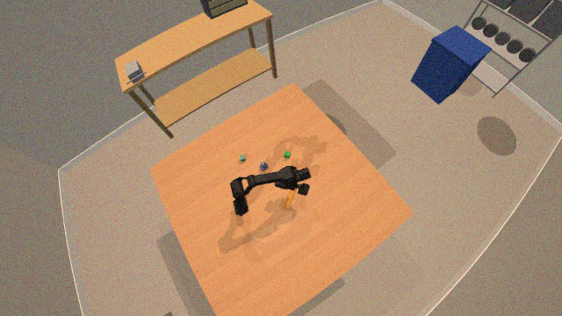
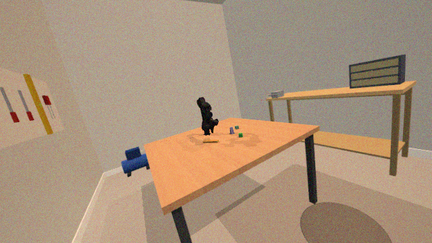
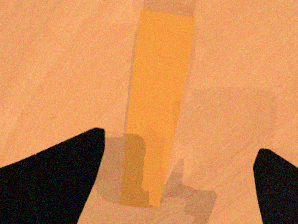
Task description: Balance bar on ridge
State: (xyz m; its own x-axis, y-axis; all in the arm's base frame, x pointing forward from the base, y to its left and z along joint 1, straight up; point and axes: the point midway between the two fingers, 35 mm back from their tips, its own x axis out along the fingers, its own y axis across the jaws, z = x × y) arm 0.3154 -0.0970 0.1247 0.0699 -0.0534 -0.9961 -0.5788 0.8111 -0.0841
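The orange bar (image 1: 290, 201) (image 2: 210, 142) (image 3: 158, 70) lies flat on the table, clear of the ridge. The small purple-blue ridge (image 1: 263, 166) (image 2: 231, 131) stands apart from it, on the other side of the arm in the top view; it is not in the wrist view. My gripper (image 3: 182, 149) is open and empty, pointing down above the bar. In the wrist view the bar's lower end shows between the two fingers, nearer the left one, with finger shadows over it. The height of the fingertips above the bar is hard to tell.
A green cube (image 1: 287, 154) (image 2: 240, 135) and a teal cube (image 1: 242, 158) (image 2: 237, 127) sit on the wooden table (image 1: 334, 246) (image 2: 189, 169), on either side of the ridge in the top view. A workbench (image 1: 193, 37) (image 2: 341, 93) stands beyond the table.
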